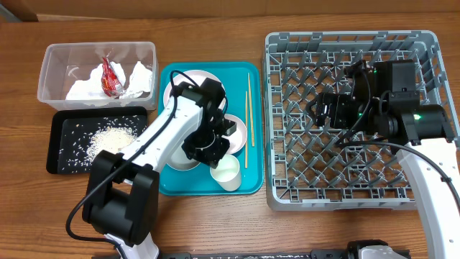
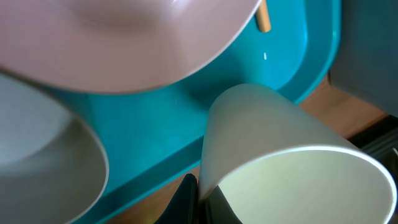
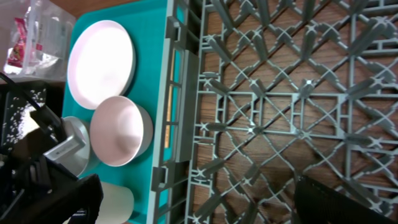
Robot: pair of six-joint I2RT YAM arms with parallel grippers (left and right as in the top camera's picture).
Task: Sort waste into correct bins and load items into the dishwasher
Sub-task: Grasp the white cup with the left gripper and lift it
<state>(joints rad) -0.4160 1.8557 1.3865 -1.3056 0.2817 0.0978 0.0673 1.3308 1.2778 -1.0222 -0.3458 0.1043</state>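
Note:
My left gripper point(image 1: 220, 161) point(image 2: 202, 190) is shut on the rim of the small white cup point(image 1: 228, 173) point(image 2: 273, 143), one finger inside and one outside, at the front of the teal tray point(image 1: 208, 188). Two white bowls point(image 1: 237, 134) point(image 1: 181, 162) flank the gripper. The plate point(image 1: 195, 80) lies behind, partly under the arm. The chopsticks point(image 1: 249, 119) lie along the tray's right side. My right gripper point(image 1: 322, 111) point(image 3: 199, 211) is open and empty above the grey dish rack point(image 1: 345, 187) point(image 3: 280, 93). Napkins and the red wrapper point(image 1: 109, 75) lie in the clear tub point(image 1: 50, 72). Rice point(image 1: 111, 137) lies in the black tray point(image 1: 61, 155).
The right wrist view shows the plate point(image 3: 101, 56), a bowl point(image 3: 121, 130), the cup point(image 3: 115, 202) and the left arm beyond the rack's wall. The rack holds no dishes. The tub and black tray stand left of the teal tray.

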